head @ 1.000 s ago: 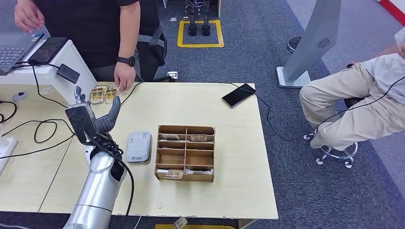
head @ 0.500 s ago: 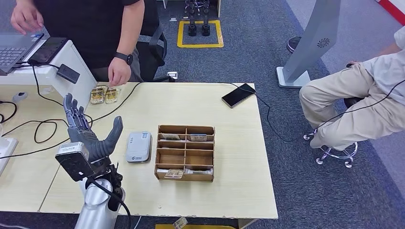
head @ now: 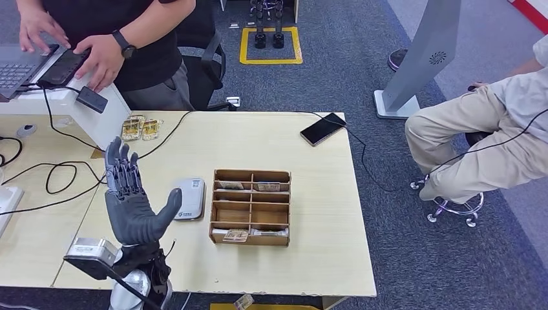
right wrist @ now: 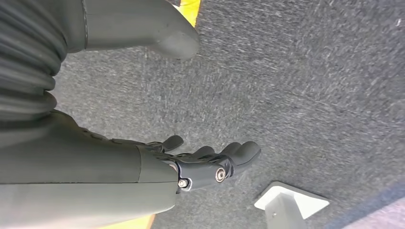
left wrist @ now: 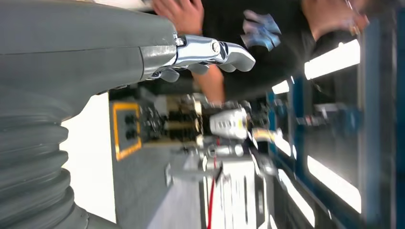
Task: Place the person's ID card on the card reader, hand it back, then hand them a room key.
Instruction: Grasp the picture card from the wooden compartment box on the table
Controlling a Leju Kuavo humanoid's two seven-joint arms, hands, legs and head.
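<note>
My left hand (head: pixel 132 200) is raised above the table's near left part, upright, fingers spread, holding nothing. Beside it, to the right, the grey card reader (head: pixel 189 199) lies flat with nothing on it. Three tan cards (head: pixel 141 128) lie at the table's far left edge, in front of the person (head: pixel 129 39). A wooden compartment box (head: pixel 251 206) with several cards stands mid-table. In the left wrist view my left hand (left wrist: pixel 143 52) points toward the person's dark shirt. My right hand (right wrist: pixel 200 164) hangs over the grey carpet, fingers apart and empty.
The person rests both hands on a tablet (head: pixel 64 64) and a laptop (head: pixel 19 64) on a white stand. A black phone (head: pixel 322 128) with its cable lies at the far right corner. Black cables (head: pixel 58 174) loop on the left. Another person (head: pixel 491 135) sits at the right.
My left hand has drawn back from the cards toward me and turned. The person's hand left the cards and went to the tablet.
</note>
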